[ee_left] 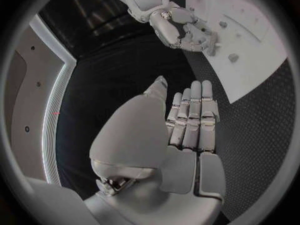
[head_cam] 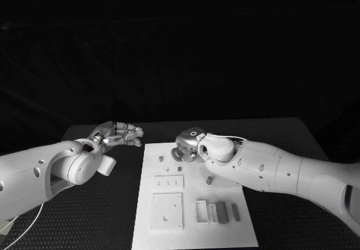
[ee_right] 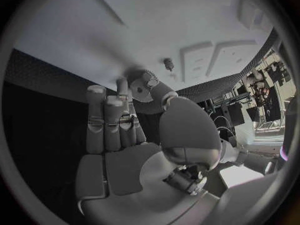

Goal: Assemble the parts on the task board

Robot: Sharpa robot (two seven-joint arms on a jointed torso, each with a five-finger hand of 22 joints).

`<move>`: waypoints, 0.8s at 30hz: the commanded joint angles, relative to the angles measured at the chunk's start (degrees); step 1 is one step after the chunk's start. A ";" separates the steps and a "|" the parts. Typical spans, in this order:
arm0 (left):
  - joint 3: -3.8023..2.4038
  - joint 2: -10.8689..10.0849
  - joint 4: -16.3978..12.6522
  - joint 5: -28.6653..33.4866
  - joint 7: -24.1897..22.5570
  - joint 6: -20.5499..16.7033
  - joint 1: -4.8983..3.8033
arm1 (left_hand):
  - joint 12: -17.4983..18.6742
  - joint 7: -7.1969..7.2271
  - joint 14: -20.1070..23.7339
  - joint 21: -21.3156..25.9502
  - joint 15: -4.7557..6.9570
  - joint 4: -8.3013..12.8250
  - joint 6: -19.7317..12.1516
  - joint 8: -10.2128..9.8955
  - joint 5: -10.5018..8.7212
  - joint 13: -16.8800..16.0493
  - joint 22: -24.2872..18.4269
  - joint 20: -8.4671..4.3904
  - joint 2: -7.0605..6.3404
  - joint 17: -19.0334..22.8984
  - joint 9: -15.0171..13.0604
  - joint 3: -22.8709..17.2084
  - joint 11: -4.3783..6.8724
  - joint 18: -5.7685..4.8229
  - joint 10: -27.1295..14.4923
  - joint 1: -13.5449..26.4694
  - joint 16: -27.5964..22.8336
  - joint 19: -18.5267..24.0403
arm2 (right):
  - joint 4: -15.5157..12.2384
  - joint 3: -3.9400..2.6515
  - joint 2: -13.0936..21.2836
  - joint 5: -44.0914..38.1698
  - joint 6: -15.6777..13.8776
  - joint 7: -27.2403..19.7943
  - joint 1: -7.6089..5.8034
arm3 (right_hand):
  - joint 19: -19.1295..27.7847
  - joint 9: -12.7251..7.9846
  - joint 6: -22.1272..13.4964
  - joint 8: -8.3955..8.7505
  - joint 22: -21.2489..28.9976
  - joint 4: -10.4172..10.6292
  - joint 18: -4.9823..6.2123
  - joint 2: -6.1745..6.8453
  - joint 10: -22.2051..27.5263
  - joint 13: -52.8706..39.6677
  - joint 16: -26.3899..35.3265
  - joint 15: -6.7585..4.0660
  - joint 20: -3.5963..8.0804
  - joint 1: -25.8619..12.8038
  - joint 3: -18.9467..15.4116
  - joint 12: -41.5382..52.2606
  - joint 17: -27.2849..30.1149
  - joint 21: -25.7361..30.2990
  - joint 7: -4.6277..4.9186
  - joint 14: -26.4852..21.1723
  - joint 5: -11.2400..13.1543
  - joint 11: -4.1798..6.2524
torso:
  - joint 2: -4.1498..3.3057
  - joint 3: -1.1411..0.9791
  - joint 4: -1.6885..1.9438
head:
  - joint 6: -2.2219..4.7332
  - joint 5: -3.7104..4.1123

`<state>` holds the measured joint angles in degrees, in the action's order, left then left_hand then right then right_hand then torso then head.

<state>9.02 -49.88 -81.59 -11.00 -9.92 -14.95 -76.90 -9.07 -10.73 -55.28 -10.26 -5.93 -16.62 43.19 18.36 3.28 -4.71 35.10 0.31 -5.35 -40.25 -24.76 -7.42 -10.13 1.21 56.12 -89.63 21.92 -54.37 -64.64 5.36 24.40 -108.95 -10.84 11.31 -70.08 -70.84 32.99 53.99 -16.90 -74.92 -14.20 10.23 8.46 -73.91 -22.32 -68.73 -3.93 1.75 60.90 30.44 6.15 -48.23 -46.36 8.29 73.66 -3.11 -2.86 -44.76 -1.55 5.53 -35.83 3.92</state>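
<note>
The white task board [head_cam: 225,229] lies in the middle of the black table. My right hand [head_cam: 189,146] is down on its far end and pinches a small round toothed part [ee_right: 144,79] between thumb and a fingertip, the other fingers straight. That hand [ee_left: 184,27] is also seen across the board [ee_left: 256,70] in the left wrist view. Small pegs [head_cam: 161,158] [head_cam: 180,168] [head_cam: 209,180] stand on the board. My left hand [head_cam: 117,134] is held off the board's far left corner, fingers [ee_left: 190,117] stretched flat and together, holding nothing.
One square plate lies on the board's near half, with several narrow blocks [head_cam: 217,212] beside it. A peg [ee_right: 168,63] and the recessed plates [ee_right: 197,57] show beyond my right hand. Black table [head_cam: 90,219] flanks the board on both sides.
</note>
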 commanded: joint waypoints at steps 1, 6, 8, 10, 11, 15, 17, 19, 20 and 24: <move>-0.05 0.05 -0.15 -0.17 -0.32 0.79 -0.09 | 0.34 -0.53 -0.36 0.35 0.13 0.07 -0.03 -0.25 -0.19 0.09 0.06 -0.24 0.09 -0.08 0.08 -0.37 -0.39 0.79 -0.02 0.63 -0.22 -0.35 | -0.28 0.34 -0.45 1.28 1.86 -1.16 0.60 | -0.21 -0.25 -0.86 0.48 -0.86 0.59 4.77 0.75 0.30 -0.06 0.04 0.40 0.44 -0.39 0.09 -0.28 0.08 0.30 0.17 -0.06 0.35 -0.01 | 0.00 0.00 0.02 | -0.03 0.01; -0.05 0.06 -0.18 -0.17 -0.30 0.84 -0.09 | 0.34 -0.54 -0.37 0.35 0.13 0.07 -0.03 -0.26 -0.19 0.09 0.06 -0.24 0.09 -0.10 0.08 -0.37 -0.40 0.79 -0.02 0.64 -0.24 -0.35 | -0.25 0.35 -0.50 1.67 0.92 -1.19 0.63 | -0.29 -0.41 -1.62 0.94 -0.88 1.18 4.77 1.28 0.25 -0.13 0.00 0.44 0.55 -0.70 0.46 -0.39 0.15 0.37 0.42 -0.09 0.35 -0.06 | -0.01 0.02 0.04 | -0.02 0.03; -0.05 0.05 -0.17 -0.17 -0.29 0.83 -0.09 | 0.34 -0.54 -0.37 0.36 0.12 0.07 -0.03 -0.26 -0.19 0.09 0.06 -0.24 0.09 -0.11 0.08 -0.37 -0.40 0.79 -0.01 0.64 -0.25 -0.35 | -0.25 0.35 -0.51 1.74 0.52 -1.15 0.63 | -0.32 -0.46 -1.84 1.07 -0.89 1.38 4.77 1.45 0.22 -0.16 -0.02 0.46 0.59 -0.80 0.56 -0.42 0.17 0.39 0.49 -0.09 0.35 -0.08 | -0.01 0.03 0.04 | -0.02 0.02; -0.05 0.04 -0.16 -0.17 -0.29 0.82 -0.09 | 0.35 -0.54 -0.37 0.36 0.12 0.07 -0.03 -0.26 -0.19 0.09 0.07 -0.24 0.09 -0.12 0.08 -0.38 -0.39 0.79 -0.01 0.64 -0.26 -0.35 | -0.26 0.35 -0.51 1.88 0.09 -1.16 0.64 | -0.34 -0.50 -2.03 1.19 -0.89 1.58 4.76 1.66 0.21 -0.19 -0.03 0.48 0.62 -0.91 0.65 -0.45 0.19 0.42 0.55 -0.10 0.35 -0.10 | 0.00 0.04 0.04 | -0.04 0.02; -0.05 0.04 -0.16 -0.17 -0.29 0.83 -0.09 | 0.35 -0.54 -0.37 0.36 0.12 0.07 -0.04 -0.26 -0.19 0.10 0.07 -0.24 0.09 -0.13 0.08 -0.38 -0.39 0.79 -0.01 0.64 -0.26 -0.35 | -0.27 0.35 -0.50 1.94 -0.05 -1.15 0.64 | -0.34 -0.50 -2.07 1.21 -0.89 1.63 4.77 1.70 0.21 -0.20 -0.04 0.48 0.63 -0.93 0.67 -0.46 0.19 0.42 0.56 -0.10 0.35 -0.10 | 0.00 0.04 0.04 | -0.04 0.02; -0.04 0.26 0.10 -0.23 -0.38 0.80 -0.09 | 0.35 -0.54 -0.38 0.36 0.12 0.07 -0.03 -0.26 -0.19 0.10 0.07 -0.24 0.08 -0.14 0.08 -0.38 -0.39 0.79 -0.01 0.64 -0.27 -0.36 | -0.37 0.35 -0.47 2.32 -0.90 -1.16 0.64 | -0.37 -0.55 -2.28 1.33 -0.89 1.95 4.77 1.89 0.18 -0.23 -0.05 0.50 0.66 -1.15 0.75 -0.49 0.22 0.45 0.62 -0.11 0.35 -0.12 | 0.01 0.06 0.05 | -0.08 0.02; -0.04 0.54 0.47 -0.23 -0.39 0.86 -0.08 | 0.35 -0.54 -0.38 0.36 0.12 0.07 -0.04 -0.26 -0.19 0.10 0.07 -0.24 0.09 -0.15 0.08 -0.38 -0.39 0.79 -0.01 0.64 -0.28 -0.36 | -0.47 0.35 -0.45 2.46 -1.61 -1.07 0.67 | -0.41 -0.57 -2.39 1.40 -0.89 2.22 4.77 2.05 0.16 -0.26 -0.07 0.50 0.69 -1.31 0.81 -0.51 0.23 0.47 0.65 -0.11 0.35 -0.13 | 0.00 0.06 0.02 | -0.10 0.01; -0.03 0.86 0.73 -0.23 -0.38 0.94 -0.07 | 0.36 -0.54 -0.38 0.36 0.12 0.07 -0.04 -0.27 -0.18 0.10 0.07 -0.24 0.10 -0.16 0.08 -0.39 -0.40 0.79 -0.01 0.64 -0.29 -0.36 | -0.59 0.35 -0.36 2.42 -2.12 -0.84 0.69 | -0.47 -0.58 -2.49 1.45 -0.89 2.59 4.77 2.22 0.14 -0.29 -0.09 0.51 0.73 -1.56 0.88 -0.54 0.25 0.49 0.67 -0.12 0.35 -0.13 | -0.02 0.08 -0.03 | -0.09 0.10; -0.02 0.90 0.80 -0.23 -0.38 0.96 -0.07 | 0.36 -0.54 -0.38 0.37 0.12 0.07 -0.05 -0.27 -0.18 0.10 0.07 -0.24 0.11 -0.16 0.08 -0.39 -0.40 0.79 -0.02 0.65 -0.29 -0.36 | -0.64 0.35 -0.25 2.42 -2.17 -0.72 0.70 | -0.49 -0.59 -2.54 1.48 -0.89 2.74 4.77 2.28 0.13 -0.31 -0.10 0.51 0.74 -1.65 0.91 -0.55 0.26 0.50 0.68 -0.11 0.35 -0.13 | -0.03 0.10 -0.05 | -0.11 0.18; -0.02 0.94 0.79 -0.23 -0.38 0.94 -0.07 | 0.37 -0.55 -0.39 0.37 0.12 0.06 -0.06 -0.28 -0.19 0.10 0.08 -0.23 0.12 -0.18 0.09 -0.39 -0.40 0.79 -0.03 0.66 -0.32 -0.36 | -0.76 0.35 -0.03 2.42 -2.94 -0.40 0.70 | -0.58 -0.59 -2.59 1.50 -0.89 3.12 4.77 2.36 0.10 -0.35 -0.15 0.49 0.81 -1.82 1.03 -0.58 0.27 0.51 0.68 -0.09 0.35 -0.12 | -0.10 0.11 -0.07 | -0.12 0.20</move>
<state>9.05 -49.06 -80.77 -11.02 -9.88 -14.86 -76.90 -9.07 -10.73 -55.28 -10.26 -5.93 -16.62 43.19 18.36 3.28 -4.66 35.09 0.31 -5.35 -40.36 -24.76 -7.42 -10.13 1.20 56.11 -89.63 21.92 -54.38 -64.99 5.63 24.57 -106.94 -12.32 11.57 -69.55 -71.26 32.36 51.70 -15.30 -74.91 -11.35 10.22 10.34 -73.91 -22.62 -68.73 -3.66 2.15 59.05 31.41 5.93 -48.03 -46.14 8.93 73.58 -3.12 -2.86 -44.79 -1.46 5.49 -35.94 4.10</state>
